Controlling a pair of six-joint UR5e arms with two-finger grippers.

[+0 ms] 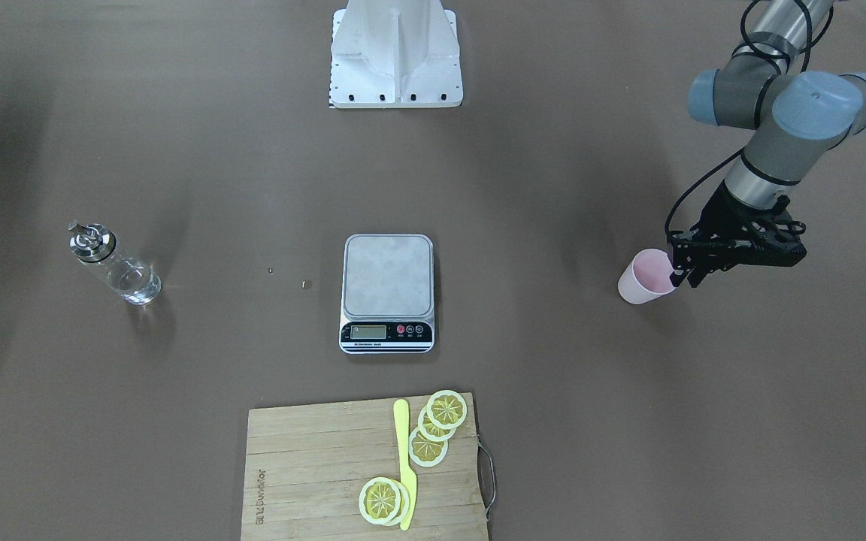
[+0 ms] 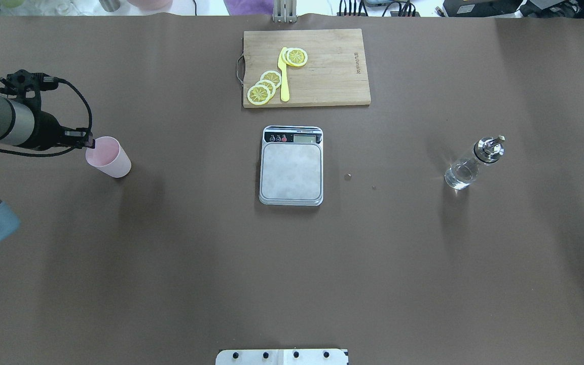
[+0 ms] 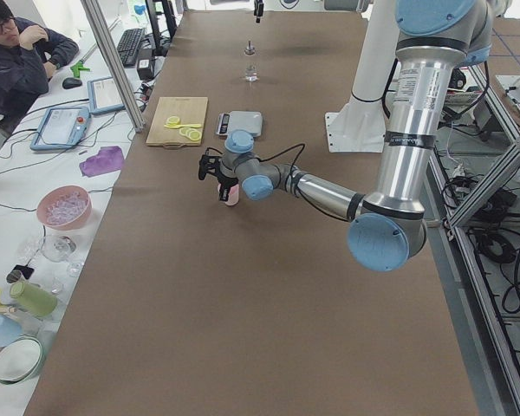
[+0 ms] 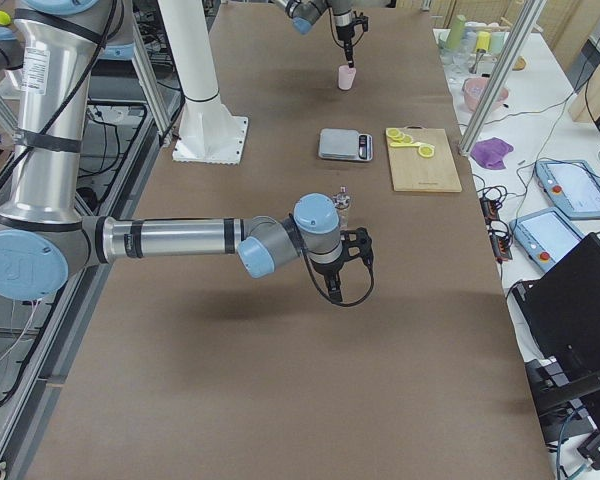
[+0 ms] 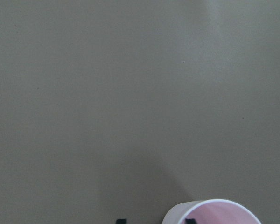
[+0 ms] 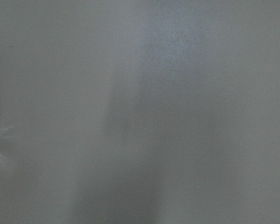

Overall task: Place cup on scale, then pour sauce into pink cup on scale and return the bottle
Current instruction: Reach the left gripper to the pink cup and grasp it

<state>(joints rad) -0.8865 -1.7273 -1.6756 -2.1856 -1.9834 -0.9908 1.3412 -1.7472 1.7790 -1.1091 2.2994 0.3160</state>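
Note:
The pale pink cup (image 2: 110, 158) stands upright on the table far to the left of the scale (image 2: 291, 170), whose steel platform is bare. My left gripper (image 2: 90, 145) is closing on the cup's rim. In the left wrist view one fingertip (image 5: 190, 220) is inside the cup (image 5: 224, 212) and the other is outside it. The clear glass bottle (image 2: 469, 165) with the silver spout holds clear sauce and stands to the right of the scale. My right gripper (image 4: 332, 288) hovers beside the bottle (image 4: 342, 205); I cannot tell whether it is open or shut.
A wooden cutting board (image 2: 332, 66) with lemon slices (image 2: 266, 86) and a yellow knife (image 2: 284, 76) lies beyond the scale. Two tiny specks (image 2: 348, 176) lie between the scale and the bottle. The robot's white base (image 1: 395, 56) stands on the near side of the scale.

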